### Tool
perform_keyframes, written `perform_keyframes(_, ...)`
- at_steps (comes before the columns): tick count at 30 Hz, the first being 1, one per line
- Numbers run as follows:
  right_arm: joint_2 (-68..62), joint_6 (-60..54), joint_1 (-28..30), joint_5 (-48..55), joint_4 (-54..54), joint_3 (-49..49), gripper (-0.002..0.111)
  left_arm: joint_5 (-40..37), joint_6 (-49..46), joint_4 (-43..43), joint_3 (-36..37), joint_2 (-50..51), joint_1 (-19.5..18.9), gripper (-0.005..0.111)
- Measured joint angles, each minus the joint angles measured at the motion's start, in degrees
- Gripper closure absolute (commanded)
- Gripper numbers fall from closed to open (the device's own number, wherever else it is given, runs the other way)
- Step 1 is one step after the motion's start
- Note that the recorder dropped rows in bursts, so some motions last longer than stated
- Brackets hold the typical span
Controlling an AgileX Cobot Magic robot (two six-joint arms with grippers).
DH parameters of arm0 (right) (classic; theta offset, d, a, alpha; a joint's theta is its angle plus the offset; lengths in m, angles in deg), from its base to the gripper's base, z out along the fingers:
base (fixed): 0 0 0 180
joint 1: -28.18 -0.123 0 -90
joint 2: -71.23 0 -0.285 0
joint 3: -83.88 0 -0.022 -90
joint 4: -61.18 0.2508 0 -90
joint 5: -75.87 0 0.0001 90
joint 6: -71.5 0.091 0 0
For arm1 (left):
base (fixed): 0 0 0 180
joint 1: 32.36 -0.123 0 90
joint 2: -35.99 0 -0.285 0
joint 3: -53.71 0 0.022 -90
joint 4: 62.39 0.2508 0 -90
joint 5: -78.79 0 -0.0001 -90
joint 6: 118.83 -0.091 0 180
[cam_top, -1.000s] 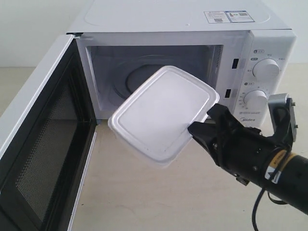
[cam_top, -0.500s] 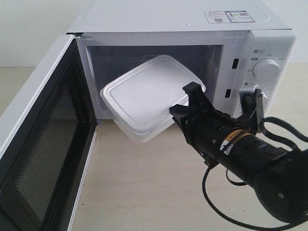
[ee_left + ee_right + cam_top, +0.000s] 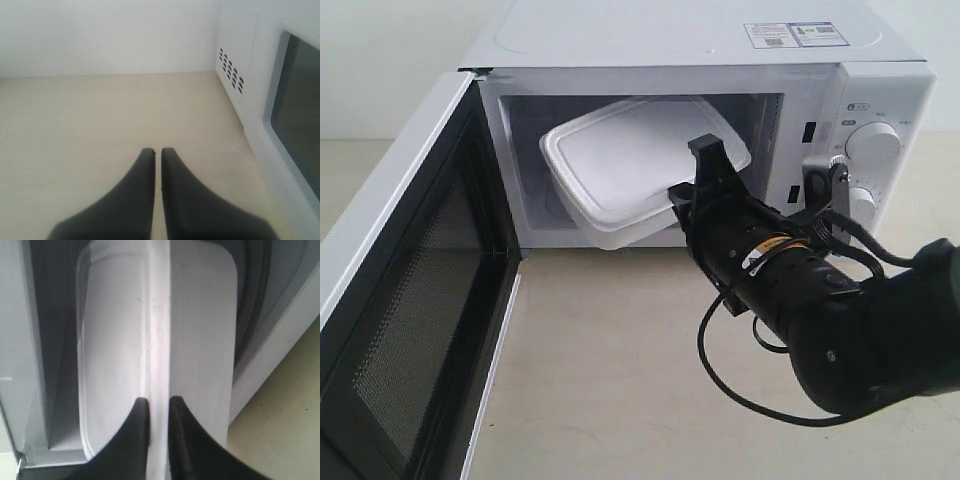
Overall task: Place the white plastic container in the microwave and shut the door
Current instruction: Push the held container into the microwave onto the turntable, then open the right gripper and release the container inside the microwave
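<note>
Right gripper (image 3: pixel 158 405) pinches the container (image 3: pixel 630 150) rim; level it, slide deeper into the microwave (image 3: pixel 670 40) at the desk's far edge before releasing

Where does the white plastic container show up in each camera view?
Exterior: white plastic container centre, tilted in the microwave opening, held by right gripper.
Left wrist: not in it.
Right wrist: centre, rim clamped.
Shared landmark: the microwave.

Exterior: front, high, facing microwave (image 3: pixel 670 40). Right wrist: close, looking inside. Left wrist: outside door (image 3: pixel 300 115).
</note>
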Motion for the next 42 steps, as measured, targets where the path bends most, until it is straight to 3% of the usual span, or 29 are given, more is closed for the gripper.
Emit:
perform_keyframes(11,-0.14,-5.36,-0.75,0.0,7.21,3.49,0.108,0.0,0.0,0.0,0.0,0.0,0.0,0.102)
perform_keyframes(27,-10.28,-16.25,-1.14,4.02,13.43,17.83,0.108,0.0,0.0,0.0,0.0,0.0,0.0,0.102)
perform_keyframes(42,-10.83,-17.99,-1.14,4.26,19.53,18.51,0.108,0.0,0.0,0.0,0.0,0.0,0.0,0.102)
